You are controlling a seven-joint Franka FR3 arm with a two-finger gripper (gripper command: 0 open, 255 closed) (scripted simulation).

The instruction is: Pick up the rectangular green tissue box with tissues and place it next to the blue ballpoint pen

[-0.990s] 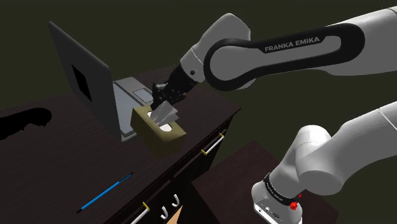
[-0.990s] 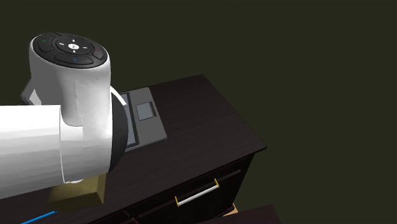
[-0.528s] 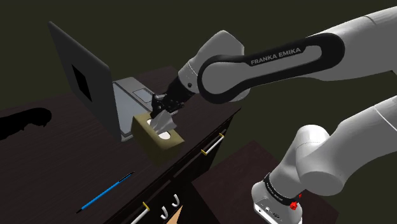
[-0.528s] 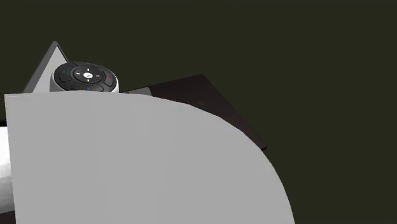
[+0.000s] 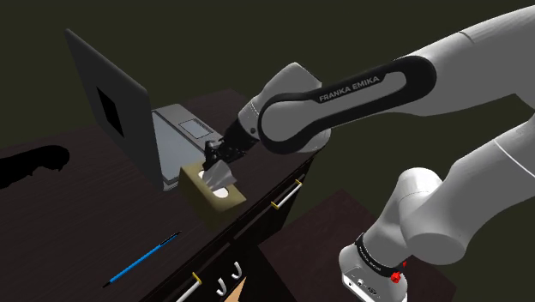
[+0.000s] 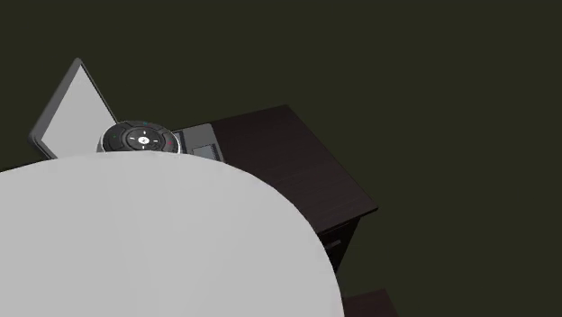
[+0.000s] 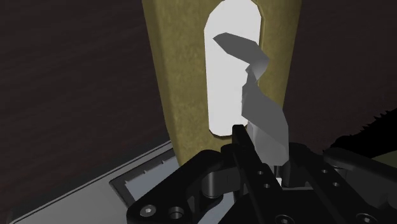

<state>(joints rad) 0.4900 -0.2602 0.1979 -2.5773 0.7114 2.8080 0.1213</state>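
Observation:
An olive-green tissue box (image 5: pixel 214 192) lies low over the dark desk (image 5: pixel 77 223), close to its front edge and just in front of the laptop. A grey tissue (image 5: pixel 218 172) sticks up from its white slot. My black gripper (image 5: pixel 214 163) comes down on the box from above and is shut on that tissue. In the wrist view the box (image 7: pixel 178 95) stretches away from the gripper (image 7: pixel 264 153), with the tissue (image 7: pixel 261 108) clasped between the fingers (image 7: pixel 242 143). The blue pen (image 5: pixel 141 260) lies further along the desk toward the shoulder view's lower left, well apart from the box.
An open grey laptop (image 5: pixel 111 107) stands just behind the box; its screen (image 6: pixel 77 104) also shows in the second exterior view. Drawers with light handles (image 5: pixel 287 194) sit below the desk edge. My white arm link (image 6: pixel 162 243) blocks most of the second exterior view.
The gripper has carried the box down, from tilted in the air to level at the desk surface. The arm swung closer to the second exterior camera.

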